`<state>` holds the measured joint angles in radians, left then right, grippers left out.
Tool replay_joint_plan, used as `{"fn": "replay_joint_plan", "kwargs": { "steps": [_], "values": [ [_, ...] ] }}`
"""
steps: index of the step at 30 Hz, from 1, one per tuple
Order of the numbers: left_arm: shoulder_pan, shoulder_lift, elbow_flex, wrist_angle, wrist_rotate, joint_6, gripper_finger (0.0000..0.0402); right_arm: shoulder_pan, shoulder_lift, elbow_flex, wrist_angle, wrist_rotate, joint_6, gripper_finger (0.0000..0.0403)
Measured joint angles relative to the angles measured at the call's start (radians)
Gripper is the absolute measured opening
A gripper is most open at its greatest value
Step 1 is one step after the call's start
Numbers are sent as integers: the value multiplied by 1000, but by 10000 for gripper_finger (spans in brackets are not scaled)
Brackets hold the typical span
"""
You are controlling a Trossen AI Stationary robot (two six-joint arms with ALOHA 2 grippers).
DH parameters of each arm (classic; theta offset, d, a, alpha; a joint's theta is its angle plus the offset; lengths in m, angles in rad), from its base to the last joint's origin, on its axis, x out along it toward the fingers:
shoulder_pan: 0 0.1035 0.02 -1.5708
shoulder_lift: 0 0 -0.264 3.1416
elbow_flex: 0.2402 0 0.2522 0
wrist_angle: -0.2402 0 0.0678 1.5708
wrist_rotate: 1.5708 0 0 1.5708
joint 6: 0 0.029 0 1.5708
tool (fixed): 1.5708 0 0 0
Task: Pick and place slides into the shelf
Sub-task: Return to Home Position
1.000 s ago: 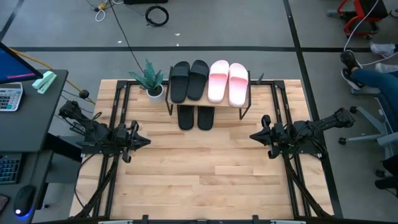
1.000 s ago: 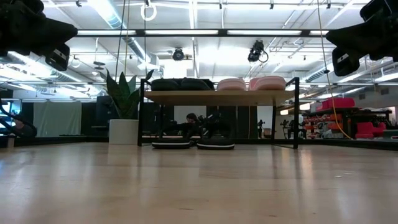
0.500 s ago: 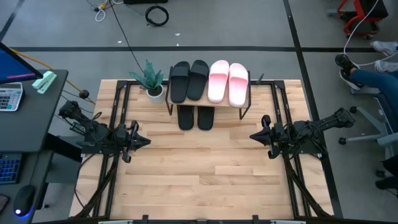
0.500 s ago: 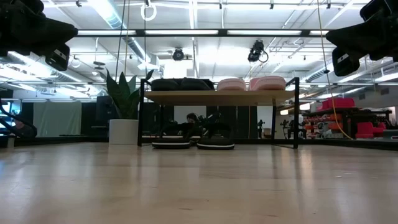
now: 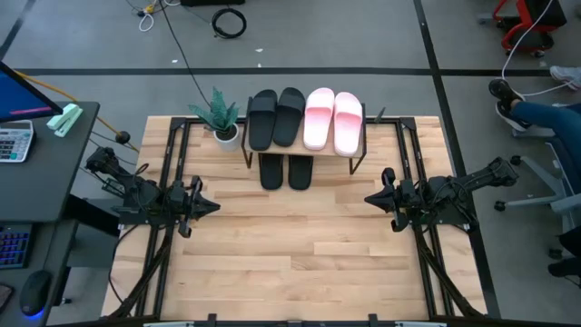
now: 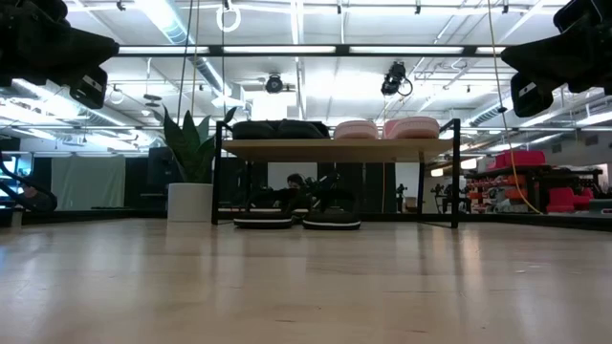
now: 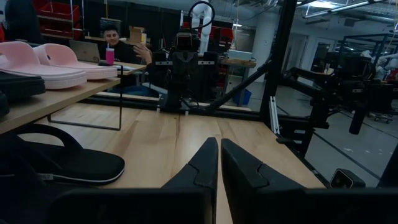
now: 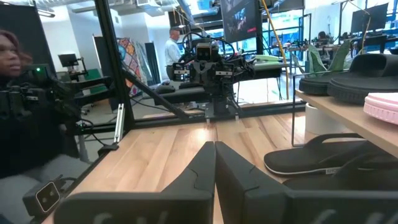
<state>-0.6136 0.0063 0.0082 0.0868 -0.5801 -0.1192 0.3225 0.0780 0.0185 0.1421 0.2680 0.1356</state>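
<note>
A potted plant (image 5: 218,116) stands on the wooden tabletop (image 5: 300,263), well apart from the jaws of the left gripper (image 5: 207,206) and off to their side. Behind those jaws is a desk (image 5: 50,173) with a calculator (image 5: 14,141). Behind the jaws of the right gripper (image 5: 372,199), beyond the table, are a seated person's legs (image 5: 545,113).

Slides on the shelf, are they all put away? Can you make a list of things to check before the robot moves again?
1. Top black pair lying on the shelf board: ok.
2. Pink pair beside them on the same board: ok.
3. Lower black pair on the table under the shelf, ends poking out in front: ok.
4. Left tool shut, holding nothing, at the table's left side: ok.
5. Right tool shut, holding nothing, at the table's right side: ok.
6. Both tools well apart from the shelf: ok.
</note>
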Motion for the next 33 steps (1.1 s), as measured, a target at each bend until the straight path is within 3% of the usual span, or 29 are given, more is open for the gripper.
{"fn": "replay_joint_plan", "kwargs": {
  "steps": [33],
  "values": [
    [0, 0, 0, 0, 0, 0, 37, 0, 0, 0, 0, 0, 0, 13]
  ]
}}
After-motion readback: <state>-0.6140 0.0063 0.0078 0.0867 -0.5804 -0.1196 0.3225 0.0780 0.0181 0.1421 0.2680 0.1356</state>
